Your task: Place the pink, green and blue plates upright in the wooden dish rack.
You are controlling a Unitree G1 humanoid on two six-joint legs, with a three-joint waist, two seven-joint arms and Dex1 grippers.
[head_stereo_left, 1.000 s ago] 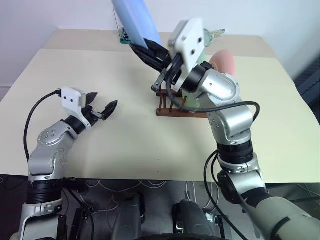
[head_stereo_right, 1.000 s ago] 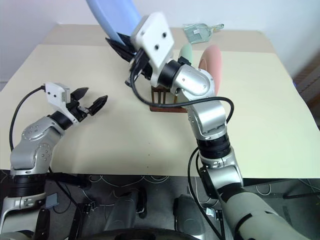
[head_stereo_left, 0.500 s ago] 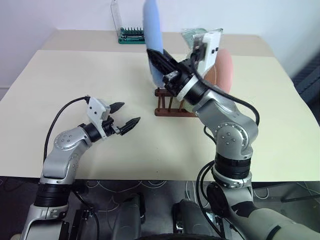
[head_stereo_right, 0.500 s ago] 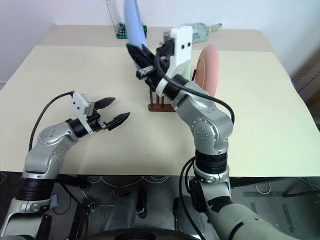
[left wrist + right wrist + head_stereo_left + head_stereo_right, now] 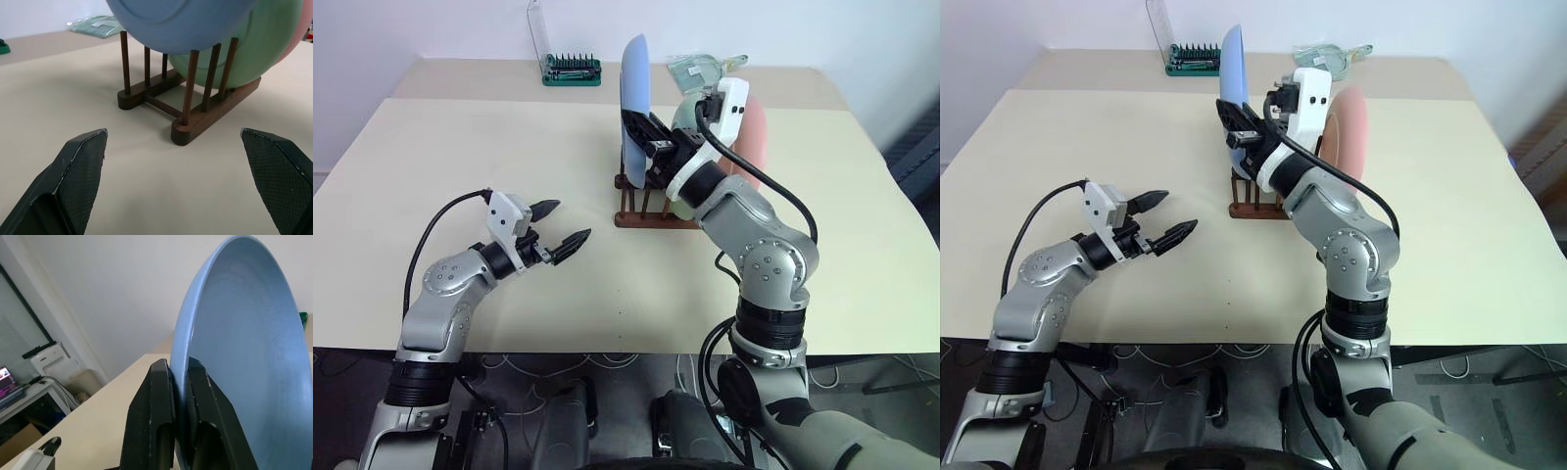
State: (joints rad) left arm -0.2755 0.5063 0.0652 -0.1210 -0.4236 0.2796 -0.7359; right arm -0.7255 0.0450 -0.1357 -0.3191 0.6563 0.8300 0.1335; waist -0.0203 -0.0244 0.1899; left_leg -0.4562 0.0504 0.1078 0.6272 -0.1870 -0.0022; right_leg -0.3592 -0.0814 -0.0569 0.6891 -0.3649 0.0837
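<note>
My right gripper (image 5: pixel 642 133) is shut on the rim of the blue plate (image 5: pixel 635 98) and holds it upright, edge-on, over the left end of the wooden dish rack (image 5: pixel 651 217). In the left wrist view the blue plate's (image 5: pixel 176 19) lower edge hangs about level with the peg tops, above the rails. The green plate (image 5: pixel 254 54) stands in the rack behind it. The pink plate (image 5: pixel 757 137) stands at the right end. My left gripper (image 5: pixel 563 223) is open, low over the table left of the rack and pointing at it.
A green screwdriver-bit holder (image 5: pixel 571 69) and a clear bag with something green inside (image 5: pixel 700 69) lie at the table's far edge. Bare tabletop (image 5: pixel 460 137) spreads left of the rack and also in front of it.
The right gripper rolled the blue plate from a raised slant to upright and lowered it toward the rack's left end. The left gripper shifted right toward the rack, then kept still.
</note>
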